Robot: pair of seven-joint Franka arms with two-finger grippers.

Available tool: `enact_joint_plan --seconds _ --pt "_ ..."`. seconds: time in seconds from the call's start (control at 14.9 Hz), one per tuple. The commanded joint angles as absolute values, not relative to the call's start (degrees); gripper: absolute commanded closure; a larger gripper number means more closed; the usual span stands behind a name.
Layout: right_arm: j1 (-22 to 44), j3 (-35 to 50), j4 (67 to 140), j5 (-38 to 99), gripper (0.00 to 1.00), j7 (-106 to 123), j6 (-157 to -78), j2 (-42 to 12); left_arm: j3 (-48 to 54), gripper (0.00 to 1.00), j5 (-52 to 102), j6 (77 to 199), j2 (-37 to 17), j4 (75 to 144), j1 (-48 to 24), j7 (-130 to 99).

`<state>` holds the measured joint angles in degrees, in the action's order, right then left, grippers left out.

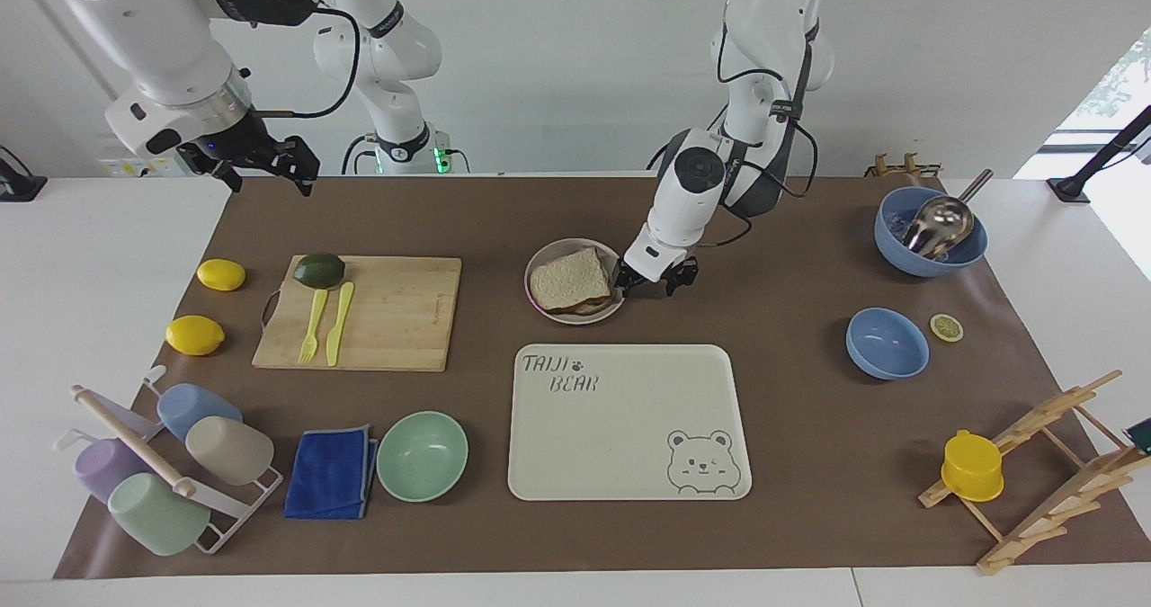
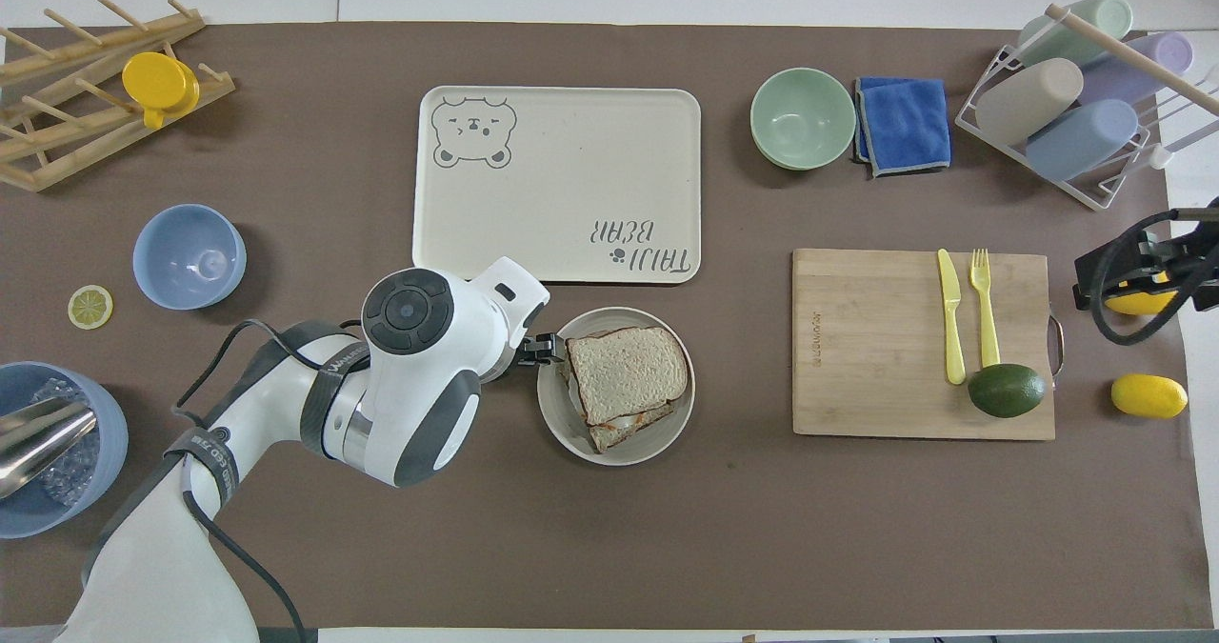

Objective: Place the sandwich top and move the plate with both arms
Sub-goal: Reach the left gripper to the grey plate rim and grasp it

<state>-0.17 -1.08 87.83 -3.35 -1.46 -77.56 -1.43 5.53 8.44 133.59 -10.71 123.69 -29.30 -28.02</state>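
The sandwich top [image 1: 569, 277] is a pale speckled bread slice. It lies on the other sandwich layers on the small round plate [image 1: 575, 316] at the table's middle. It also shows in the overhead view [image 2: 627, 372], on the plate [image 2: 562, 414]. My left gripper [image 1: 649, 281] is low at the plate's rim on the left arm's side, fingers open; it also shows in the overhead view [image 2: 539, 350]. My right gripper [image 1: 263, 165] is open and empty, up in the air over the right arm's end of the table, above a lemon in the overhead view [image 2: 1095, 281].
The cream bear tray [image 1: 629, 463] lies just beside the plate, farther from the robots. A cutting board [image 1: 396, 319] holds an avocado, a fork and a knife. Two lemons [image 1: 195, 334], a mint bowl [image 1: 422, 455], blue bowls [image 1: 886, 343], a cloth and racks stand around.
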Motion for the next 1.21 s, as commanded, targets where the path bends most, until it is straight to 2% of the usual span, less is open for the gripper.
enact_joint_plan --seconds 0.0,0.27,0.4,0.67,1.14 --pt "0.00 -1.67 88.06 -1.93 0.00 0.26 -76.82 -1.23 4.75 0.09 9.93 134.56 -9.67 124.98 -30.32 -26.46" --pt "0.00 -1.67 88.07 -1.58 0.00 0.18 -77.43 -1.23 4.66 0.10 10.72 134.03 -9.06 125.94 -32.16 -26.19" --pt "-0.87 -1.67 87.98 -1.58 0.00 0.70 -77.52 -1.41 4.66 0.15 10.81 134.30 -8.70 127.09 -33.22 -26.28" --pt "-1.32 -1.67 87.45 -1.32 0.00 0.09 -79.01 -1.41 4.75 0.32 10.90 134.30 -8.44 127.88 -33.14 -26.28" --pt "-1.49 -1.85 87.28 -0.62 0.00 0.17 -79.10 -1.32 5.01 0.68 13.09 134.12 -8.44 127.79 -33.40 -26.28"
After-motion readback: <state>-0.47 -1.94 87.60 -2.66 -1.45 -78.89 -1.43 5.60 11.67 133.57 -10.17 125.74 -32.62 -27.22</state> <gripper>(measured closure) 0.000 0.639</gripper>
